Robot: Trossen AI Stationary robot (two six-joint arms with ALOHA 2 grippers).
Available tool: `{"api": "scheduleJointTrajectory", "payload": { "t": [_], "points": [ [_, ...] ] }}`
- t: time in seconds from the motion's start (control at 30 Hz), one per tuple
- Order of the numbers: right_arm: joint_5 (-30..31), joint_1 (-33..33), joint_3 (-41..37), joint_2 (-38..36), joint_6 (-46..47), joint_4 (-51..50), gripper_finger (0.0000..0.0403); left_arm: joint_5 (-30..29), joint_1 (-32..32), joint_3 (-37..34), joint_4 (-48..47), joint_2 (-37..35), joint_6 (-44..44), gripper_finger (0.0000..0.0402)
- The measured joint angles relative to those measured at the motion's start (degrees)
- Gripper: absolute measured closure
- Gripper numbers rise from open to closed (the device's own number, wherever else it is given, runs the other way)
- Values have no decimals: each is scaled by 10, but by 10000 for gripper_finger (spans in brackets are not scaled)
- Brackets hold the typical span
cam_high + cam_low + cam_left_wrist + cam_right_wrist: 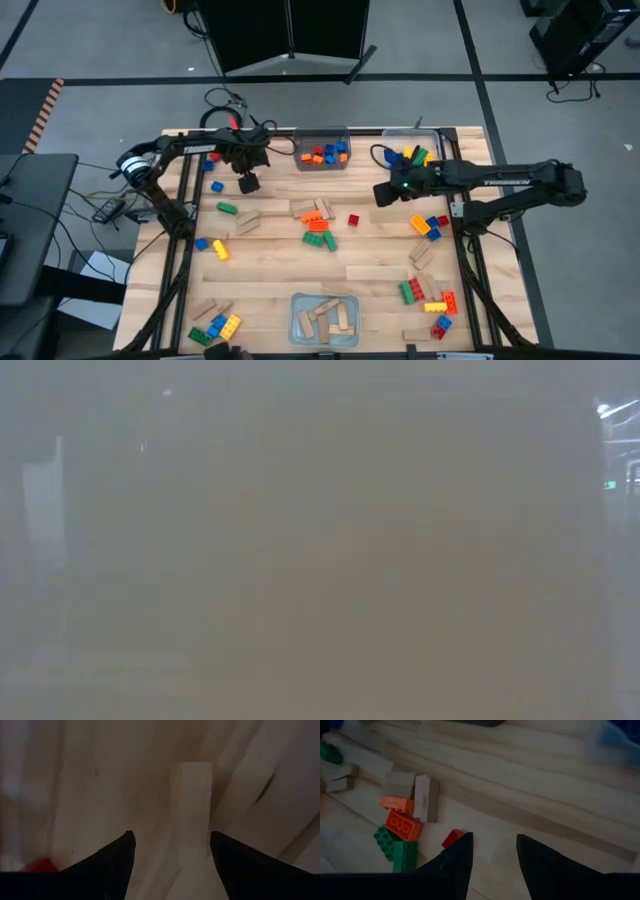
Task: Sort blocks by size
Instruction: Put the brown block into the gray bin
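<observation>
Left gripper, jaws wide and empty, hovers over a tan wooden block near the surface's far-left corner; straddle its narrow sides squarely before closing.

Right gripper, half-open, empty, waits mid-surface.

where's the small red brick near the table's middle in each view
high view: red brick alone on bare wood, right of the orange and green cluster.
low view: fogged, not visible.
left wrist view: not identifiable; only a tan block ahead and a red blur at the edge.
right wrist view: red brick just beyond the right gripper.
shared landmark: the orange and green cluster beside it.
</observation>
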Motion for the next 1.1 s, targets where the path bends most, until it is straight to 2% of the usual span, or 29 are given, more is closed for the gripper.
{"api": "scheduleJointTrajectory", "payload": {
  "t": [0.13, 0.27, 0.37, 0.5, 0.7, 0.83, 0.97, 1.1],
  "points": [
    [0, 9, 0, 19, 12, 22, 237, 8, 0, 2, 12, 28, 8, 142],
    [0, 17, 0, 27, 15, 45, 237, 13, -1, 4, 7, 51, 8, 176],
    [0, 23, 0, 26, 14, 59, 237, 17, -1, 4, 5, 52, 8, 222],
    [0, 29, 0, 20, 10, 65, 237, 31, -1, 1, 6, 29, -7, 305],
    [0, 40, 0, -4, 8, 65, 237, 43, -4, -1, 6, -41, -75, 304],
    [0, 53, 0, -33, 3, 65, 239, 58, -29, -1, 3, -100, -132, 304],
    [10, 68, 0, -70, -23, 69, 240, 57, -82, -1, 13, -161, -188, 304],
    [14, 77, 0, -90, -64, 81, 239, 35, -166, -1, 45, -207, -239, 304]
  ]
}}
